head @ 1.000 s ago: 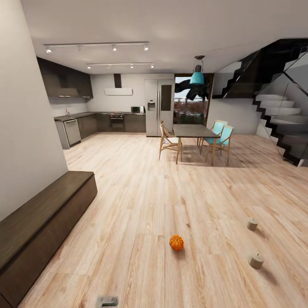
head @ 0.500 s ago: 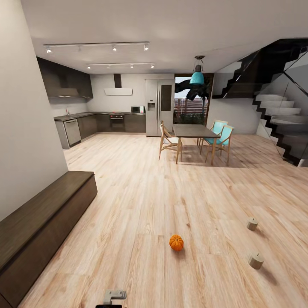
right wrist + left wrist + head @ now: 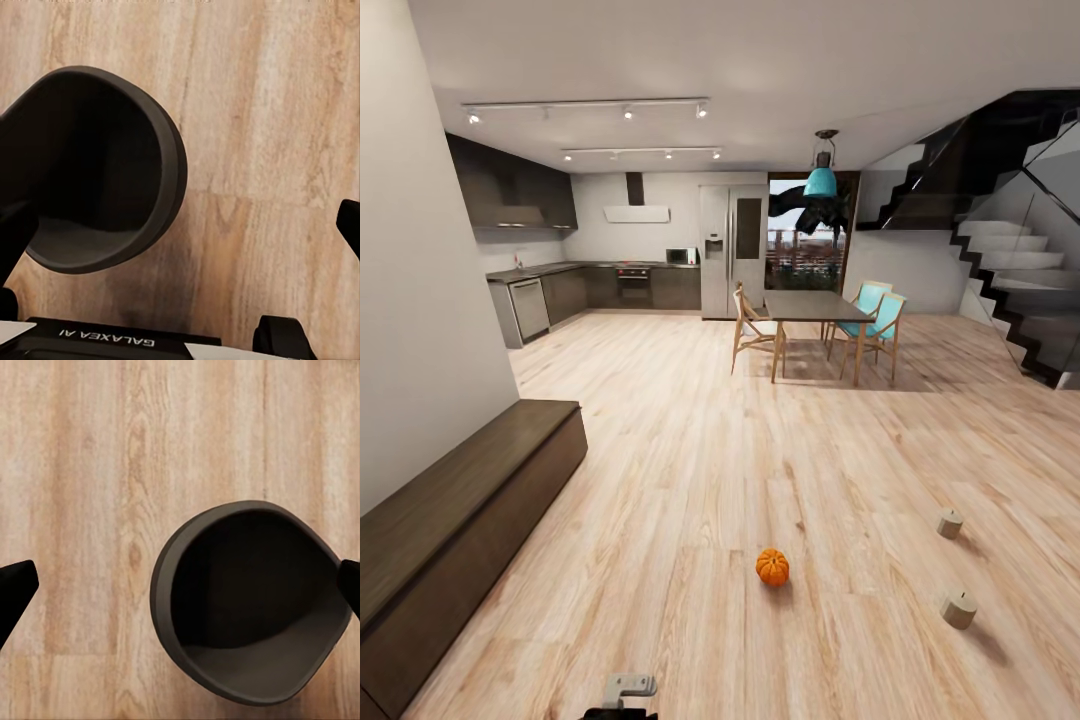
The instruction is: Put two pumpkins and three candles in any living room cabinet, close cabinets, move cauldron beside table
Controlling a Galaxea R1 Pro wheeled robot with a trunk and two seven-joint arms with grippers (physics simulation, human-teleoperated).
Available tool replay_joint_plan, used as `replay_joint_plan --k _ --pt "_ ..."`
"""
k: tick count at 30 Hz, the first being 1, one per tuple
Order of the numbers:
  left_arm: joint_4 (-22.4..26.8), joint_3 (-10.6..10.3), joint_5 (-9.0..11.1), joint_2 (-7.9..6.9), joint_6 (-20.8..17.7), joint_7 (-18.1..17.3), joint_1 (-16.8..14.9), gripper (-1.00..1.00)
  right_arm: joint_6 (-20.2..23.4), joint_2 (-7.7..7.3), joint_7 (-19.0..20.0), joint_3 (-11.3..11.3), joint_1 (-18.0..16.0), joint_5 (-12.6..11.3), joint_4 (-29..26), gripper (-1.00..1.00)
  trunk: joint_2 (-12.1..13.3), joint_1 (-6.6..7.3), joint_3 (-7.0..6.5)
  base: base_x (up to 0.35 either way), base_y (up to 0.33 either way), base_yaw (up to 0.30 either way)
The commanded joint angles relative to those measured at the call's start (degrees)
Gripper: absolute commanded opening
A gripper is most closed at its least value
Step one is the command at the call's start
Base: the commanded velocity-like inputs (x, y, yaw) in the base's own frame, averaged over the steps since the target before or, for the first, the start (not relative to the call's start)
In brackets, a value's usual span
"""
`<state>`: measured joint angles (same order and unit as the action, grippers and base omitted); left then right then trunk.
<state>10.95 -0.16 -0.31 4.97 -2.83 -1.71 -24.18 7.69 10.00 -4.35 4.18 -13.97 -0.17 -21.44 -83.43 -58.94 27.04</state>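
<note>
One orange pumpkin [image 3: 772,566] sits on the wood floor ahead of me. To its right stand two pale candles, one farther away [image 3: 949,523] and one nearer [image 3: 958,608]. The long low dark-brown cabinet [image 3: 460,500] runs along the left wall with its fronts shut. A dark, empty cauldron [image 3: 251,600] stands on the floor under both wrists and also appears in the right wrist view [image 3: 90,172]. My left gripper [image 3: 180,589] is open above it, fingertips wide apart. My right gripper [image 3: 180,229] is open too, holding nothing.
A dining table [image 3: 815,305] with wooden and teal chairs stands mid-room, the kitchen behind it, and a staircase [image 3: 1010,270] at right. My base [image 3: 97,341] lies right beside the cauldron. A grey arm part [image 3: 628,688] pokes up at the bottom edge.
The grey arm part at the bottom edge of the head view has risen a little and shifted right. The pumpkin, candles and cabinet have not moved.
</note>
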Motion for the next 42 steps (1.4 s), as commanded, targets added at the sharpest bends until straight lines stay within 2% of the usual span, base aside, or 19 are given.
replay_joint_plan --k 1,10,18,35,42 --pt "0.12 0.00 -0.04 0.01 -0.25 -0.13 0.00 1.00 0.37 0.00 -0.40 0.29 -0.01 -0.02 -0.17 1.00 -0.45 -0.22 0.25 0.000 0.000 0.000" --pt "0.12 -0.01 -0.08 -0.08 0.01 -0.13 0.01 1.00 0.54 0.00 -0.47 0.51 -0.08 -0.01 -0.78 1.00 -4.06 -2.20 1.86 0.000 0.000 0.000" --pt "0.12 -0.01 -0.12 -0.11 0.02 -0.14 0.01 1.00 0.99 0.00 0.15 1.61 -0.25 -0.16 -3.65 1.00 -7.27 -3.96 3.30 0.000 0.000 0.000" --pt "0.12 -0.12 -0.21 -0.13 0.02 -0.17 0.01 1.00 0.15 0.00 0.42 1.79 -0.19 -0.23 -3.79 1.00 -14.08 -7.69 6.35 0.000 0.000 0.000" --pt "0.12 -1.00 -0.22 -0.20 0.27 -0.21 0.01 1.00 -3.59 0.00 3.69 1.85 -0.18 -0.95 -3.70 1.00 -16.89 -9.23 7.61 0.000 0.000 0.000"
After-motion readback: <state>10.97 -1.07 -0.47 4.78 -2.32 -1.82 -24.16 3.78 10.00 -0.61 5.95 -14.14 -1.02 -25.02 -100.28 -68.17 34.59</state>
